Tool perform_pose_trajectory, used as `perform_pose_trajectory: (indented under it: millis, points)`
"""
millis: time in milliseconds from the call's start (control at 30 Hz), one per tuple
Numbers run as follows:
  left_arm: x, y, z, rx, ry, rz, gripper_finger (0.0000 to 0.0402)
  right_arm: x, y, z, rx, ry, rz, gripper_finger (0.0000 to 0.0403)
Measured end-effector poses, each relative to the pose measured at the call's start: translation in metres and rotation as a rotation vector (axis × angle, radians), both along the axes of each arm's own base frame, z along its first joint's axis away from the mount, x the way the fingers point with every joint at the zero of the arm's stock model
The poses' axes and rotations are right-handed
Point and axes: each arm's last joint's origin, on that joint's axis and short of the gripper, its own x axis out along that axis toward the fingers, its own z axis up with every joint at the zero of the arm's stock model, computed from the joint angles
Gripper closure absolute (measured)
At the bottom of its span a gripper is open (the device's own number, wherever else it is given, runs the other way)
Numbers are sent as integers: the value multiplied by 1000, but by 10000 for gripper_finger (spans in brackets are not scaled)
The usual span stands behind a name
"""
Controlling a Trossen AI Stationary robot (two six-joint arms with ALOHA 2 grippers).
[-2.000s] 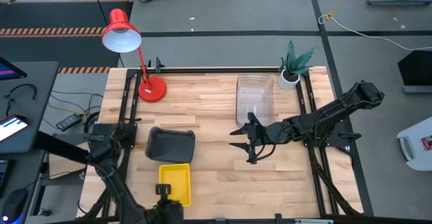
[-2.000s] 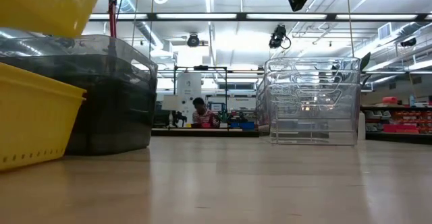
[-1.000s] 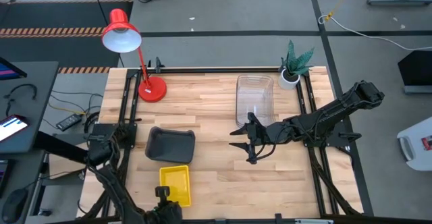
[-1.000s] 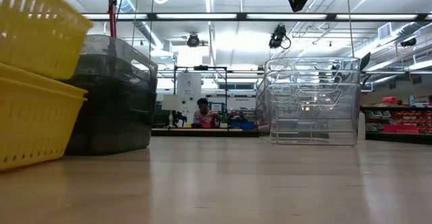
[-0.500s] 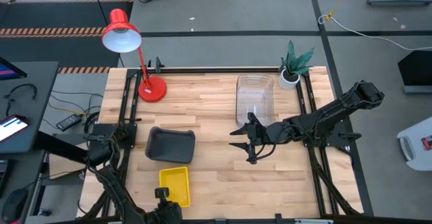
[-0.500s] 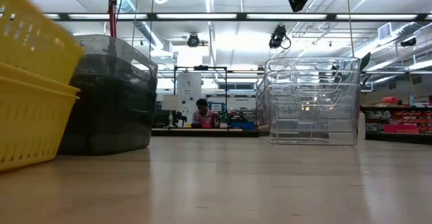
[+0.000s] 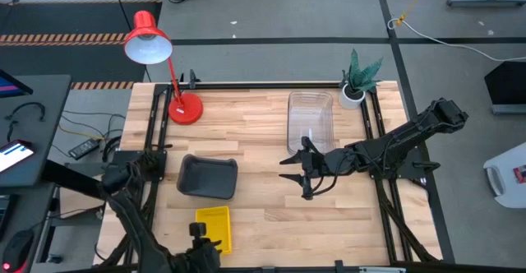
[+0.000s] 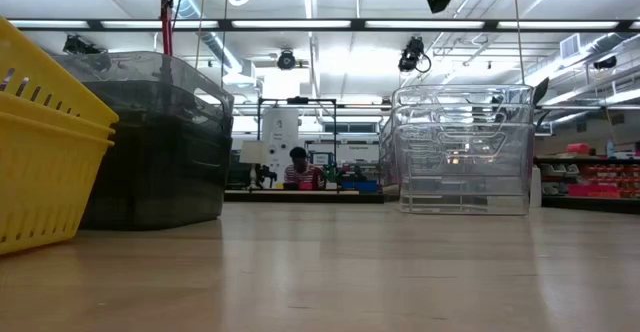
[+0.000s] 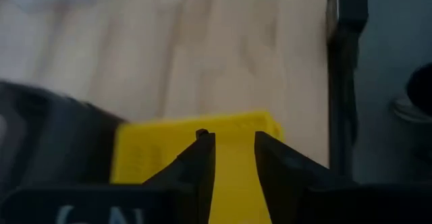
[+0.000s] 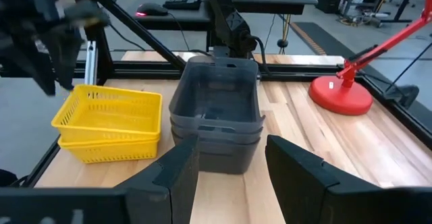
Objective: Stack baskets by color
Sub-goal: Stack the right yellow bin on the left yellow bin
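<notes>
Wooden slatted surface (image 7: 263,141), seen from above.

Yellow slotted plastic baskets (image 7: 214,226): nested in one stack at the near left part of the surface. The right wrist view (image 10: 108,123) shows at least two rims, one inside the other; the exact count cannot be told. The low view has the same stack (image 8: 45,162) at its left edge, resting on the surface.

Smoky dark grey plastic baskets (image 7: 208,177): nested stack just behind the yellow stack, close to it. The right wrist view (image 10: 216,109) shows several rims layered. In the low view (image 8: 160,142) the grey stack stands taller than the yellow one.

Clear transparent plastic baskets (image 7: 310,123): stacked at the far right part of the surface, beside the white pot with a green plant (image 7: 355,88). The low view (image 8: 462,150) shows several clear rims one over another.

Red desk lamp (image 7: 164,67): base at the far left of the surface.

Left pincer (image 9: 229,158): above the near edge of the yellow stack, at the near rim of the surface. Its fingers (image 9: 199,163) stand a little apart with yellow plastic showing between them; whether they touch the basket cannot be told.

Right pincer (image 7: 300,173): hovers mid-surface, just in front of the clear stack, jaws part open, holding nothing.

A person (image 8: 298,169) sits at a bench in the room far behind.
</notes>
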Motion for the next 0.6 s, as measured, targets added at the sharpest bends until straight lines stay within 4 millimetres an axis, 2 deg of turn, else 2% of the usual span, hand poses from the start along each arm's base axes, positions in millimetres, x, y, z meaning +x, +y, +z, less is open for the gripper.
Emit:
perform_pose_trajectory:
  millis: [133, 300, 433, 600]
  points:
    - [2, 11, 12, 69, -54, -13, 308, -2, 0, -5, -11, 17, 3, 226]
    - [9, 23, 1, 120, -45, -17, 337, -14, -5, -16, -26, 34, -28, 226]
    - [13, 20, -9, 16, 9, -64, 361, -29, -11, -17, 2, 12, -87, 226]
    - [10, 11, 1, -51, -15, -77, 384, -44, -17, -20, 48, -7, -99, 226]
